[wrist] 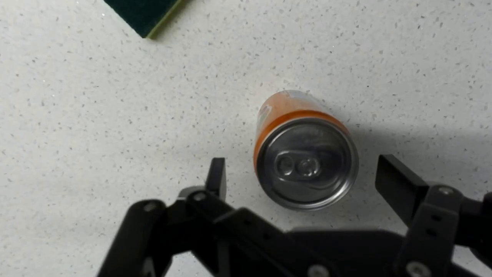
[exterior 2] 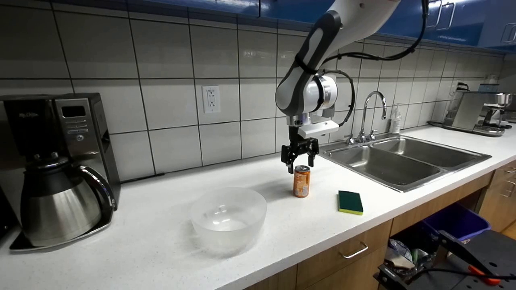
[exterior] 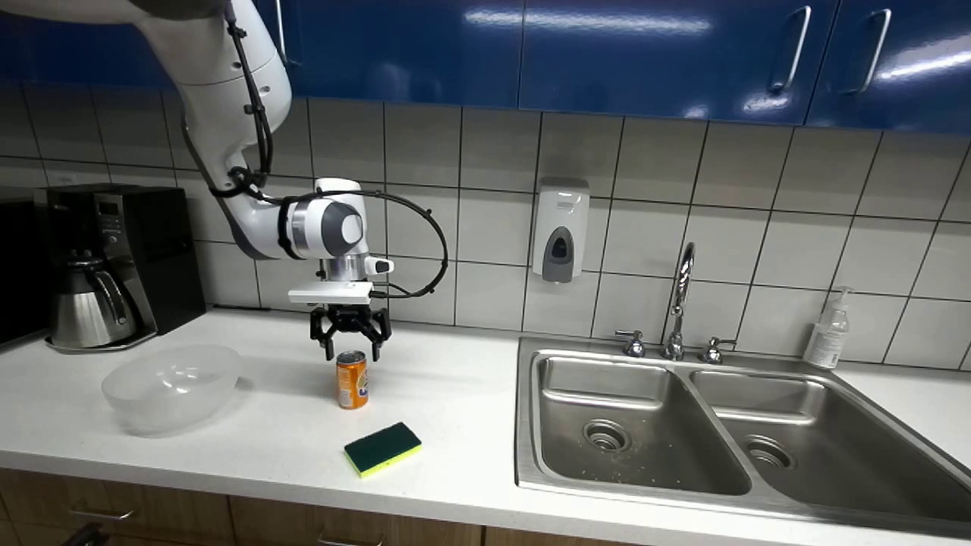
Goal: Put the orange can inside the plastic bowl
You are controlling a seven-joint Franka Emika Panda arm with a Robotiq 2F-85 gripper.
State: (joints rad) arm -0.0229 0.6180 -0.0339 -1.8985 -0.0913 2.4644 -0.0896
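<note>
And here's the gripper (exterior 2: 300,166) right over the orange can (exterior: 352,385), fingers (wrist: 396,184) spread wide; in the wrist view the can shows between them, a gap on each side. The can stands upright on the white counter (exterior: 455,387). Over to its left, well apart, sits the see-through plastic bowl (exterior 2: 225,242)! Nearer and to the right lies the green-and-yellow sponge (exterior: 383,449); further left than the bowl, the coffee pot (exterior 2: 60,213); off right, the steel sink (exterior: 527,425).
</note>
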